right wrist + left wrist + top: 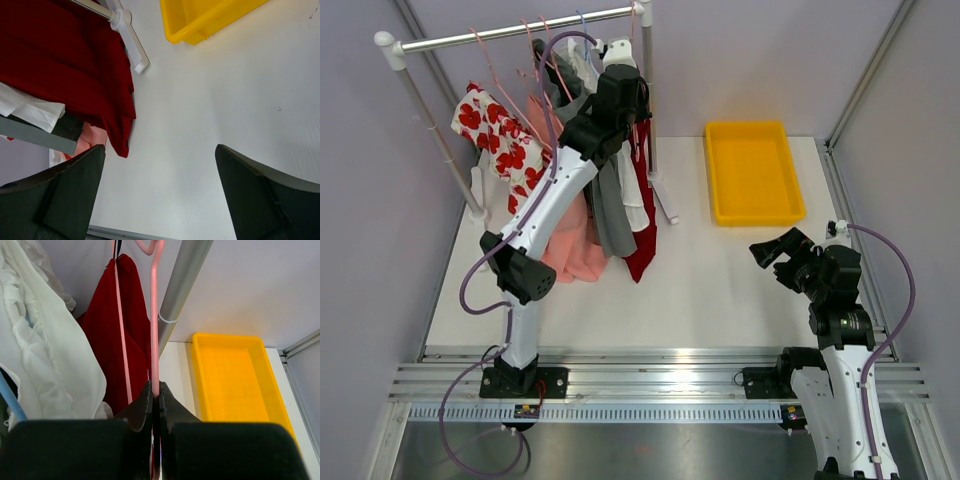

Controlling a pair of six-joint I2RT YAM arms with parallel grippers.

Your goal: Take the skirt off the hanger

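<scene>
A dark red skirt (107,325) hangs from a thin pink hanger (154,315) at the right end of the clothes rail (520,30). From above, the skirt (642,240) reaches down to the table; it also shows in the right wrist view (65,55). My left gripper (155,387) is up beside the rack post (182,285), shut on the hanger's pink wire, which runs straight up from between the jaws. My right gripper (775,250) hovers over the table on the right, open and holding nothing (160,165).
A yellow bin (752,172) sits at the back right of the table. On the rail hang a red-flowered garment (495,140), a pink one (575,240), a grey one (612,210) and a white one (45,340). The rack's white foot (131,42) lies near the bin.
</scene>
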